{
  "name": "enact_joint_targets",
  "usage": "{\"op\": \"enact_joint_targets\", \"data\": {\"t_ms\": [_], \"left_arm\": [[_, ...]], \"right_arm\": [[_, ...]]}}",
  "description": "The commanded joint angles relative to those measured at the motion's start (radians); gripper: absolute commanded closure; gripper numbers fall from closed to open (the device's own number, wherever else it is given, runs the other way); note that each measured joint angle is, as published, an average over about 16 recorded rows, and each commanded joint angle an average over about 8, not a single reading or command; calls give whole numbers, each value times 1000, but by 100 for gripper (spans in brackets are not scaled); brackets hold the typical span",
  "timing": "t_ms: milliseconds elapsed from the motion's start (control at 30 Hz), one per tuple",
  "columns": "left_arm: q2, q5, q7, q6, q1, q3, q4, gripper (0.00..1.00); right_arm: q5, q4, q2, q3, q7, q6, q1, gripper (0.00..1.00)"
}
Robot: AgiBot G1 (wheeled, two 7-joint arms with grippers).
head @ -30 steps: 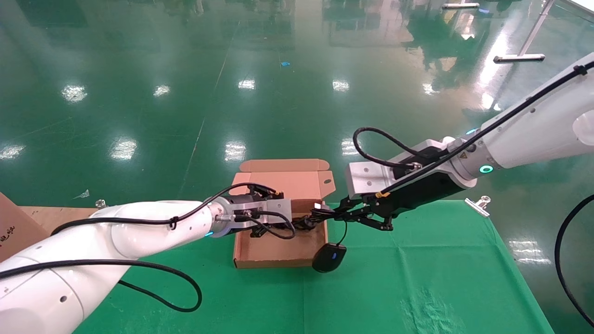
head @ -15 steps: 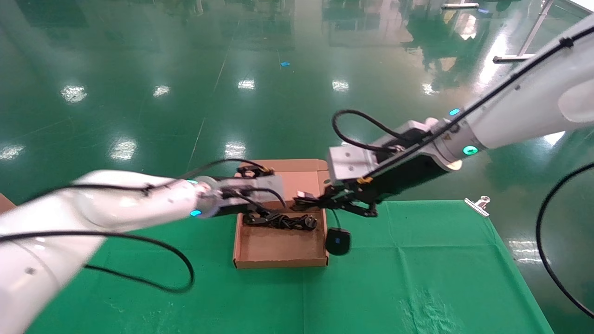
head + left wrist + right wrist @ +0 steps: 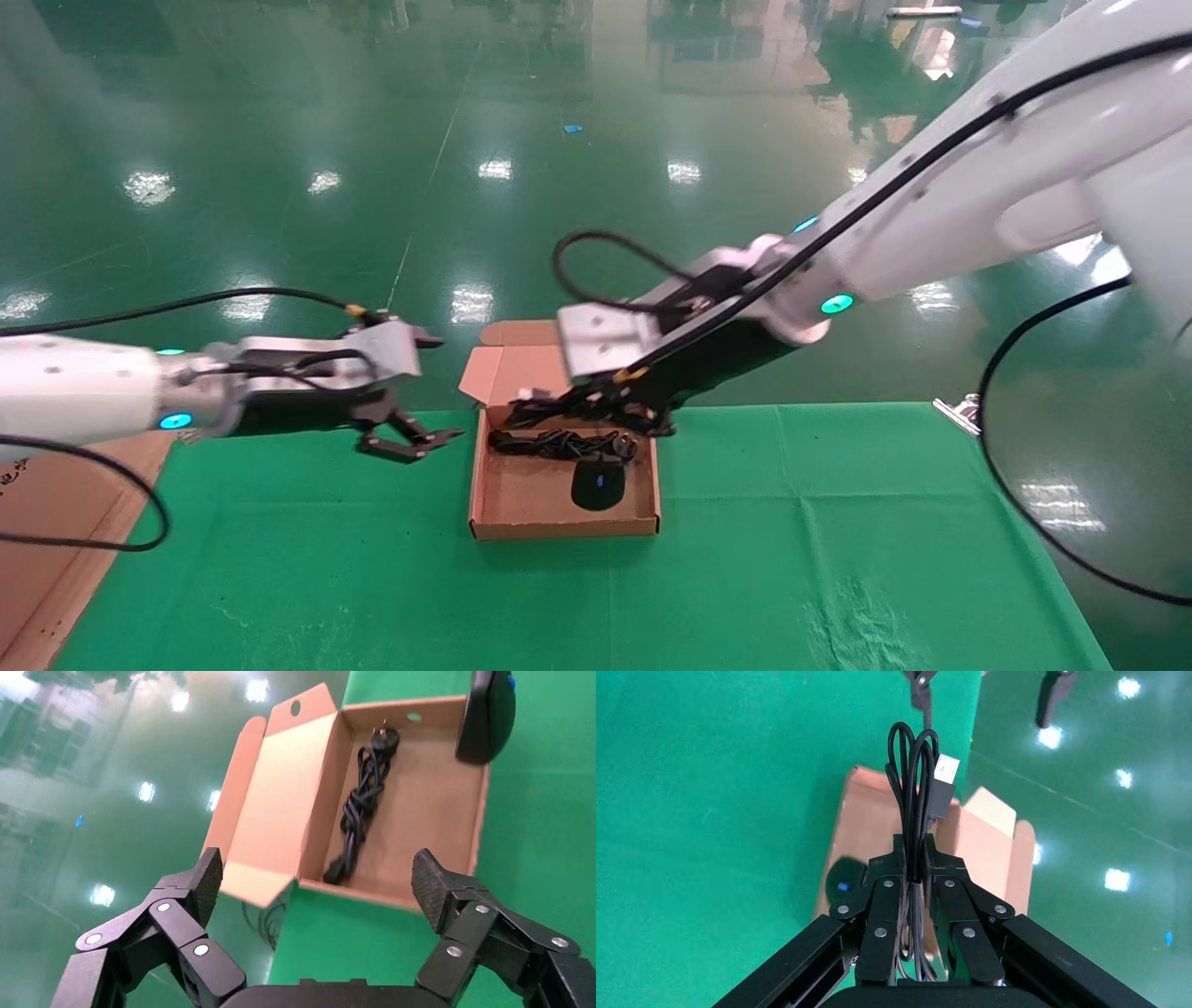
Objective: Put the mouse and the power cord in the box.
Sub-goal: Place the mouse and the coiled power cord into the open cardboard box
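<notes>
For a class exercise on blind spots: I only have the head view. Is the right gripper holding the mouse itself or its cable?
Observer: The cable. The right wrist view shows the right gripper shut on the folded mouse cable, with the USB plug past the fingertips.
Operator: Is the left gripper carrying anything?
Observer: No. In the left wrist view the left gripper is open and empty, facing the box.
Operator: And the power cord?
Observer: The power cord lies bundled on the box floor, along the lid side.
</notes>
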Motion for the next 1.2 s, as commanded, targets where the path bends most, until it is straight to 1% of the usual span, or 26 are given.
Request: {"op": "enact_joint_targets", "data": {"t_ms": [33,133,333,433,567,733,1000,1033,1200], "left_arm": [[-31,-19,20,26,3,-12,4,0],[-66,-46,39,54,15,-28,14,0],[-111,-88,78,92,33,-55,55,0],[-118,-98,98,105,38,-62,83,0],[-112,-98,118,120,42,-60,127,0],[-97,-102,141,133,50,-61,184,0],[-79,-112,180,153,44,-68,244,0],[-77,-112,184,155,42,-68,250,0],[-71,-114,197,164,38,-70,274,0]], "right_arm": [[18,55,-2,-32,37,20,-19,100],[42,117,-3,-93,71,115,-46,100],[81,201,-3,-210,113,359,-108,100],[99,224,-4,-270,130,446,-134,100],[114,236,-4,-352,143,521,-164,100],[112,225,-2,-440,146,588,-190,100],[124,190,1,-515,145,648,-201,99],[128,188,1,-520,144,652,-203,90],[152,185,2,-540,143,672,-214,28]]}}
